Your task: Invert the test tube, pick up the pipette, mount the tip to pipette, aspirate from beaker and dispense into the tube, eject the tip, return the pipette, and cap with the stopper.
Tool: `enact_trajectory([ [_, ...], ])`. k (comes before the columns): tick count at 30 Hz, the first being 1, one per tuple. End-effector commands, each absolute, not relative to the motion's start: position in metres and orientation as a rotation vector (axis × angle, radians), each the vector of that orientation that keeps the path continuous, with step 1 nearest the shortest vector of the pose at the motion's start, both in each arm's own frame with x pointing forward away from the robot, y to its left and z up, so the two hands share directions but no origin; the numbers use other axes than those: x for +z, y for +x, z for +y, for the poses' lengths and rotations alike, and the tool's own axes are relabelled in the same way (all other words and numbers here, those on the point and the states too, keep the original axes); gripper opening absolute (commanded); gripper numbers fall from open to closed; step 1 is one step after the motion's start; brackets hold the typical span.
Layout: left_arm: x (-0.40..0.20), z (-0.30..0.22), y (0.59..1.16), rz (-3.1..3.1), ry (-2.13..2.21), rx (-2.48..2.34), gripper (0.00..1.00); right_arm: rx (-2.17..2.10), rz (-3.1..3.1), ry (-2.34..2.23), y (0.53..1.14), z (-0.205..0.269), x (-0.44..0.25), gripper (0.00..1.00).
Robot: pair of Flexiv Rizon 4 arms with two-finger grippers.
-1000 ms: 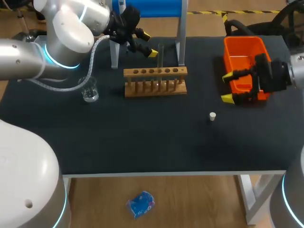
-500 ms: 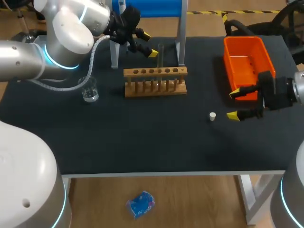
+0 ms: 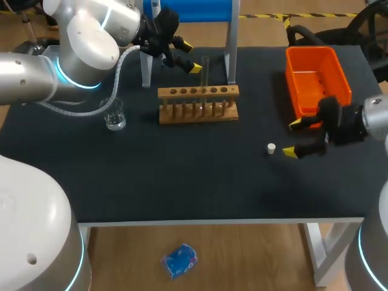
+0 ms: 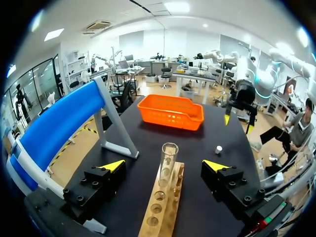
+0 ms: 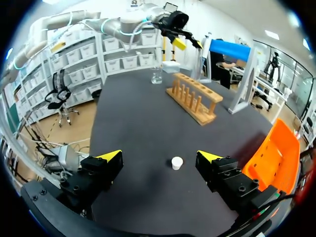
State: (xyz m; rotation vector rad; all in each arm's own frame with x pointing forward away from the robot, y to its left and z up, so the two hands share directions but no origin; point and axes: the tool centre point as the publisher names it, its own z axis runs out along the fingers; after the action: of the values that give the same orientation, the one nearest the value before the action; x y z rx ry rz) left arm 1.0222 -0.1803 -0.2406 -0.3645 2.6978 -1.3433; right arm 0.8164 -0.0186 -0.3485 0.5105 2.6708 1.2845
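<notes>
Stopper (image 5: 177, 162): small white cylinder (matte black table (image 5: 138, 113)) | right pincer (image 5: 159, 156) wide | left pincer (image 4: 163, 165) wide

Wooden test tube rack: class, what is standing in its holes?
One clear test tube stands upright in a hole of the wooden rack; the other holes look empty. The rack's top board covers the tube's lower end.

right tool (image 3: 293, 138) | moved off bin (image 3: 315, 82) toward stopper (image 3: 271, 148) (fingers apart)
</notes>
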Motion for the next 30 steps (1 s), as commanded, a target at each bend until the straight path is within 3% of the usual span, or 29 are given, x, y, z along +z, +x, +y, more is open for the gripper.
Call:
enact_trajectory([
  [1, -0.24, -0.18, 1.023, 2.704, -0.365, -1.339, 1.0, 1.281, 2.652, 0.544, 0.82, -0.006, -0.37, 1.0],
  [8, -0.24, -0.18, 1.023, 2.704, -0.365, -1.339, 1.0, 1.266, 2.661, 0.544, 0.826, -0.002, -0.389, 1.0],
  [9, -0.24, -0.18, 1.023, 2.704, -0.365, -1.339, 1.0, 1.263, 2.662, 0.544, 0.827, -0.001, -0.391, 0.95],
  [16, -0.24, -0.18, 1.023, 2.704, -0.365, -1.339, 1.0, 1.264, 2.651, 0.563, 0.837, 0.0, -0.403, 0.9],
  [20, -0.24, -0.18, 1.023, 2.704, -0.365, -1.339, 1.0, 1.273, 2.652, 0.567, 0.843, 0.002, -0.408, 0.82],
  [30, -0.24, -0.18, 1.023, 2.704, -0.365, -1.339, 1.0, 1.268, 2.667, 0.566, 0.853, 0.004, -0.415, 0.82],
])
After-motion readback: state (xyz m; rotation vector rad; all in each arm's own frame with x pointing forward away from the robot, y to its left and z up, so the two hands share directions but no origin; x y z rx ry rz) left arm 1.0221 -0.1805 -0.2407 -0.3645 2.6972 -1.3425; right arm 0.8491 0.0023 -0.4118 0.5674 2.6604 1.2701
